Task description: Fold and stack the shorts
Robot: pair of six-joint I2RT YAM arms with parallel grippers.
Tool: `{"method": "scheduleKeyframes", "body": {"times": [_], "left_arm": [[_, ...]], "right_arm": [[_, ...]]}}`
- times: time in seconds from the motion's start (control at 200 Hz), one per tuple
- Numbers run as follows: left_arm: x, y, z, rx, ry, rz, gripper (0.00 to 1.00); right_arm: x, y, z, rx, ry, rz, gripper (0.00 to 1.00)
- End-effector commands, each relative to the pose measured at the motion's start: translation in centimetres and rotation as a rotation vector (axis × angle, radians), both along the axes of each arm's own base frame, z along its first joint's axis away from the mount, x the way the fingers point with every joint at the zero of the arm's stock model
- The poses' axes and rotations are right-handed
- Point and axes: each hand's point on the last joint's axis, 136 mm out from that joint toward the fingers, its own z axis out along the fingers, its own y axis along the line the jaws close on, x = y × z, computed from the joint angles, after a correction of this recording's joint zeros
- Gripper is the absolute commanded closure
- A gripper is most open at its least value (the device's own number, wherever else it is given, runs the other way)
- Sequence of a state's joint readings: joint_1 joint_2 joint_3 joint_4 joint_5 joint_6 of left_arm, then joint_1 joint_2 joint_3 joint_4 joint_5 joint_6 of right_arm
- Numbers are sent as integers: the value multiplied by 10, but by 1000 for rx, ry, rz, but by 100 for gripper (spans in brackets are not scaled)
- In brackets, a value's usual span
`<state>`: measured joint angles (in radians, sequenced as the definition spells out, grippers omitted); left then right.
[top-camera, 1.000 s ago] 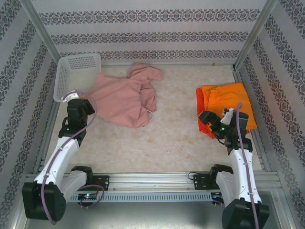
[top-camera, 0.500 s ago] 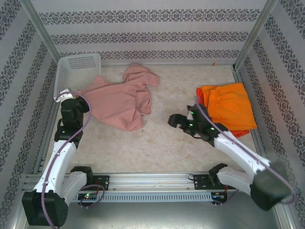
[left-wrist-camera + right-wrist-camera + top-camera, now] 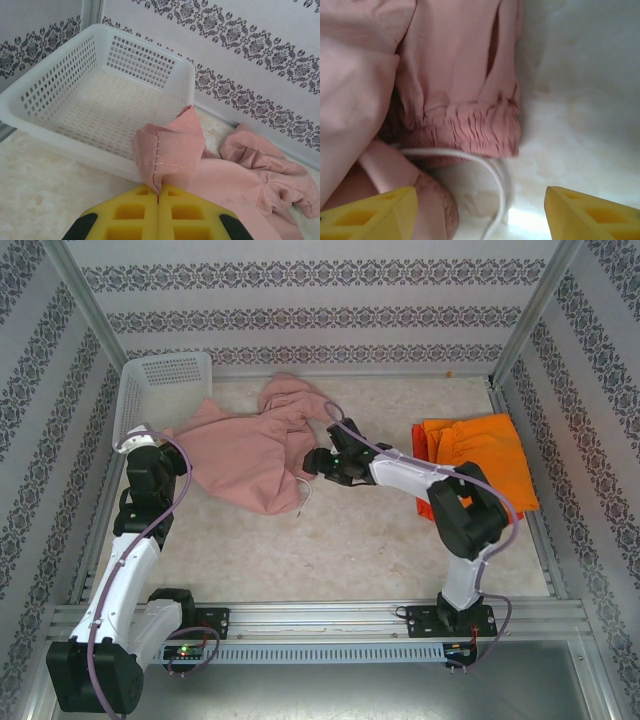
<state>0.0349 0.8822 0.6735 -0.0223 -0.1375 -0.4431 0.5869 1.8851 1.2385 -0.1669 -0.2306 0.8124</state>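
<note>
Dusty pink shorts (image 3: 250,455) lie crumpled at the table's back left. My left gripper (image 3: 176,447) is shut on their left corner, right beside the basket; in the left wrist view a stitched fold of the pink shorts (image 3: 170,150) rises from between the closed yellow fingers of the gripper (image 3: 159,192). My right gripper (image 3: 318,462) reaches across to the shorts' right edge. In the right wrist view it (image 3: 480,215) is open, with the gathered waistband (image 3: 465,135) and a white drawstring (image 3: 492,172) just ahead of its pads. Bright orange shorts (image 3: 490,465) lie folded on red-orange shorts (image 3: 420,443) at the right.
A white mesh basket (image 3: 125,410) stands in the back left corner, its open wall (image 3: 55,85) close behind the left gripper. Patterned walls and metal posts (image 3: 520,325) enclose the table. Bare tabletop (image 3: 340,540) spreads in front of the pink shorts.
My right arm swung from the orange stack leftward across the table to the pink shorts' waistband. The left gripper drew the shorts' corner slightly left, then held still.
</note>
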Motion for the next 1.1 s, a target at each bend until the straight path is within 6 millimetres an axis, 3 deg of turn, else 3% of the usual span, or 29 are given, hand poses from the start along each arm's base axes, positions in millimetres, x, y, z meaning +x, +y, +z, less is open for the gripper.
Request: {"method": "scheduleKeyframes", "body": {"times": [0.0,0.215,0.55,0.744,0.899,1.094], "left_arm": [[-1,3,5,-11,-11,9,100],[0,3,3,-10,-7,7,100],[-2,4,-4,-3,8,11,100],[-2,4,-5,-11,6,11,100],[-2,3,-5,-16,8,9,100],[-5,4,0,-2,4,10,100]], "right_arm": [[10,15,-6,18,24,19,37],[24,24,-21,-11,49,30,43],[29,9,-36,-87,52,7,44],[28,18,-48,-71,83,24,48],[30,25,-53,-63,92,27,59],[37,15,-45,-72,75,12,91]]}}
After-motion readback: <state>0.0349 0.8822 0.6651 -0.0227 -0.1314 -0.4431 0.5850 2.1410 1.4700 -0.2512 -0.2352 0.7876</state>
